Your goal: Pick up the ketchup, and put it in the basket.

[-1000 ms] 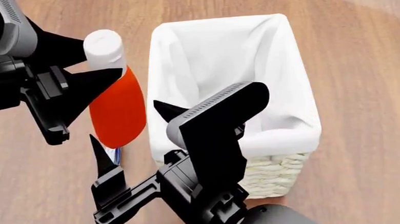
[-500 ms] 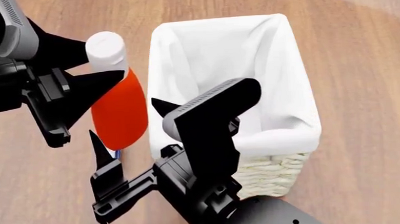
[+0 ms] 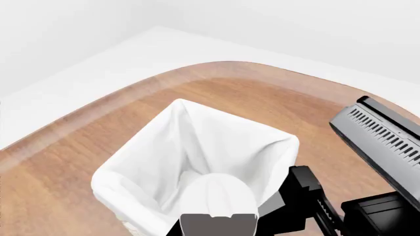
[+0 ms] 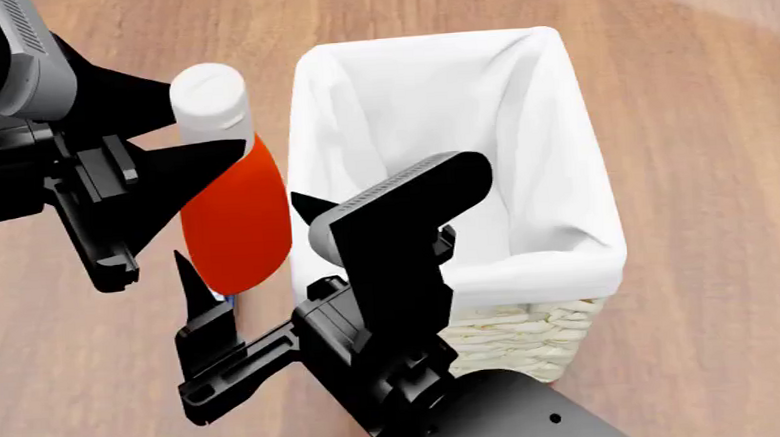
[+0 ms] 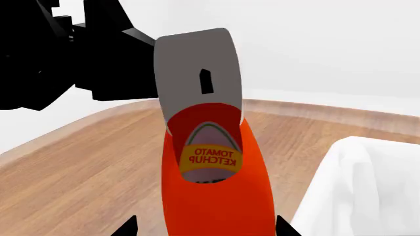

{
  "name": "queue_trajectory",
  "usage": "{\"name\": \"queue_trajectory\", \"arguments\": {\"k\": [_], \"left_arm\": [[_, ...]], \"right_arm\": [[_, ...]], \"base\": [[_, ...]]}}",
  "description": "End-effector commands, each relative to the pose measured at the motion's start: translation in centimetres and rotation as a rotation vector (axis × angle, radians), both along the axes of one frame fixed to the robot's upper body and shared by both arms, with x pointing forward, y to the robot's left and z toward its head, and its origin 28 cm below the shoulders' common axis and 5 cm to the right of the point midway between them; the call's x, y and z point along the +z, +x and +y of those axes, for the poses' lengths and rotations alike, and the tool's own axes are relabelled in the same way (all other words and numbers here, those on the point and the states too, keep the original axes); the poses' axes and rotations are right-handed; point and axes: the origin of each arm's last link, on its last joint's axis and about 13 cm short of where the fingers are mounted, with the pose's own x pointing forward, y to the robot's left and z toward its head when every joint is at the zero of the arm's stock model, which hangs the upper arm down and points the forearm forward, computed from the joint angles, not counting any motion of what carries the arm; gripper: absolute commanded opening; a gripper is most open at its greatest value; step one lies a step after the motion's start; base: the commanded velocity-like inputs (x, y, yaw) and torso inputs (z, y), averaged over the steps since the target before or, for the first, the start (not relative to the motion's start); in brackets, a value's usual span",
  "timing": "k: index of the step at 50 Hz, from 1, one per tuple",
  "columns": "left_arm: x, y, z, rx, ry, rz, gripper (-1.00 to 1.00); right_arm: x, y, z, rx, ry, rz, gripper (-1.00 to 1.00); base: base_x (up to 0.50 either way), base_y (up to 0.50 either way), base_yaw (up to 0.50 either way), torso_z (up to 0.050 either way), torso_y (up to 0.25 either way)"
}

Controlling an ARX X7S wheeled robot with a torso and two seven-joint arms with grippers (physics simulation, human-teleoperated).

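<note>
Left gripper [image 4: 206, 153]: pinching the ketchup [image 4: 234, 222] just under its white cap [image 4: 211, 101], black fingers wrapping the neck from the bottle's left side. Bottle is hanging above the wooden table [image 4: 705, 112], tilting slightly, cap end pointing away from the robot, orange-red body running toward it.

Ketchup is sitting just beside the basket [image 4: 589, 198], along its left long wall, outside the rim; not inside. From the right wrist view, the "Tomato Ketchup" label [image 5: 208, 157] is facing the camera, basket liner [image 5: 367, 187] showing beside the bottle.

Right gripper [image 4: 252, 261]: spread, holding nothing, one finger tip [image 4: 196, 289] standing near the bottle's lower end, the other over the basket's near left corner.

Left wrist view: basket [image 3: 190, 162] lying open below, white cloth liner folding over the rim; no contents visible inside.
</note>
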Motion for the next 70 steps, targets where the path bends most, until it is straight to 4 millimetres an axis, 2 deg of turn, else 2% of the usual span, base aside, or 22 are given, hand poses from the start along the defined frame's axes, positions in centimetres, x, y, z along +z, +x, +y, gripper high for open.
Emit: {"name": "queue_trajectory", "arguments": {"k": [1,22,48,49,70], "left_arm": [[1.2,-0.1,-0.6,-0.101,-0.101,-0.053,-1.00],[1.2,-0.2,-0.6,-0.105,-0.101,-0.050,-1.00],[0.8,0.0,-0.7,-0.102,-0.103,-0.042,-1.00],[0.8,0.0,-0.7,-0.102,-0.103,-0.042,-1.00],[0.7,-0.1,-0.6,-0.088,-0.110,-0.043,-1.00]], "right_arm": [[0.0,1.1,0.3,0.005,0.025,-0.002,1.00],[-1.1,2.1,0.6,-0.006,0.026,0.028,1.00],[-1.1,2.1,0.6,-0.013,0.034,0.031,1.00],[-1.1,2.1,0.6,-0.017,0.032,0.030,-1.00],[-0.6,1.7,0.7,-0.004,0.053,0.011,-1.00]], "base": [[0.00,0.00,0.00,0.000,0.000],[0.00,0.00,0.00,0.000,0.000],[0.00,0.00,0.00,0.000,0.000],[0.00,0.00,0.00,0.000,0.000],[0.00,0.00,0.00,0.000,0.000]]}}
